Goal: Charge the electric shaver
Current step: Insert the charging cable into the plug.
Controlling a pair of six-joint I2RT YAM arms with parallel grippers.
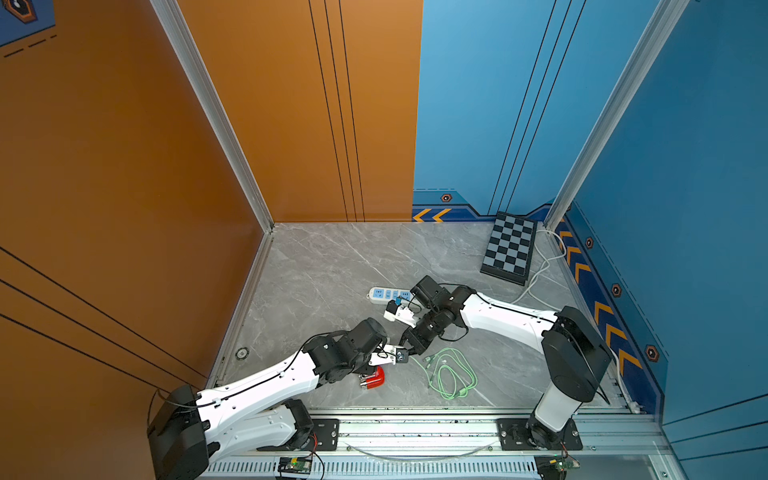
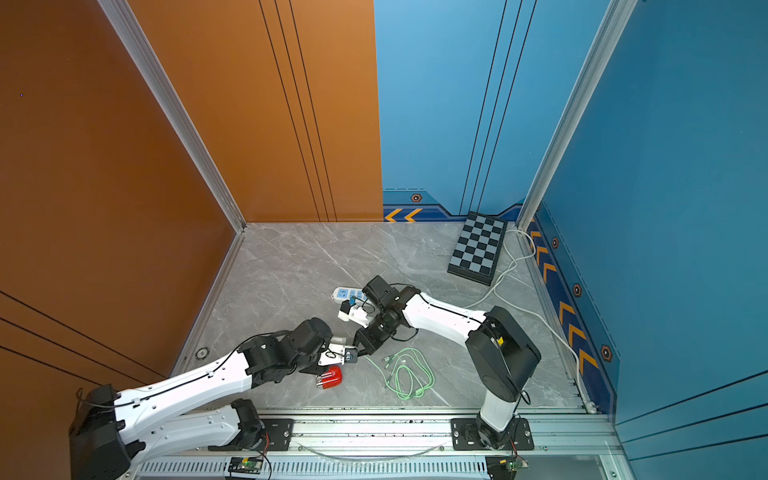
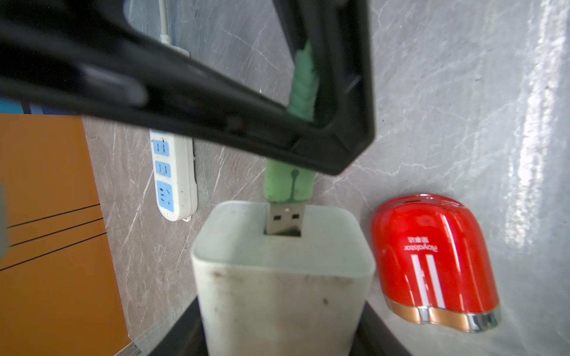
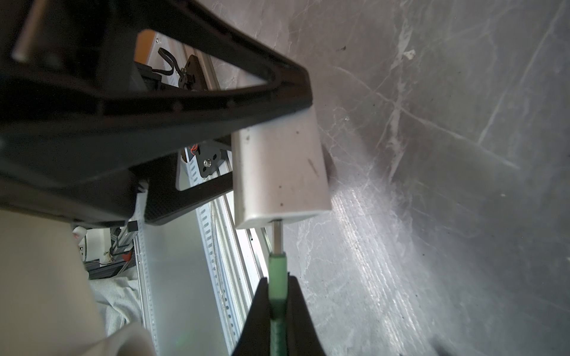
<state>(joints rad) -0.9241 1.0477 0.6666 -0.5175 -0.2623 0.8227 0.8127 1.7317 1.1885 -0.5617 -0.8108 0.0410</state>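
The electric shaver [image 1: 372, 379] [image 2: 330, 377] [image 3: 431, 262] is glossy red and lies on the grey table beside my left arm, with nothing holding it. My left gripper [image 3: 282, 308] [image 1: 391, 352] is shut on a white charger block [image 3: 280, 277] [image 4: 277, 172], just beside the shaver. My right gripper [image 4: 277, 286] [image 1: 409, 348] is shut on a green USB plug [image 3: 288, 185] [image 4: 277, 271]. The plug's metal tip sits partway inside the block's port. In both top views the left wrist camera mount mostly hides the block.
A white power strip [image 1: 388, 294] [image 2: 349, 294] [image 3: 172, 178] with blue sockets lies behind the grippers. The green cable's loose coil [image 1: 451, 374] [image 2: 409, 374] lies in the open between the arms. A checkerboard [image 1: 510, 248] and a white cord [image 1: 540, 270] are at the back right.
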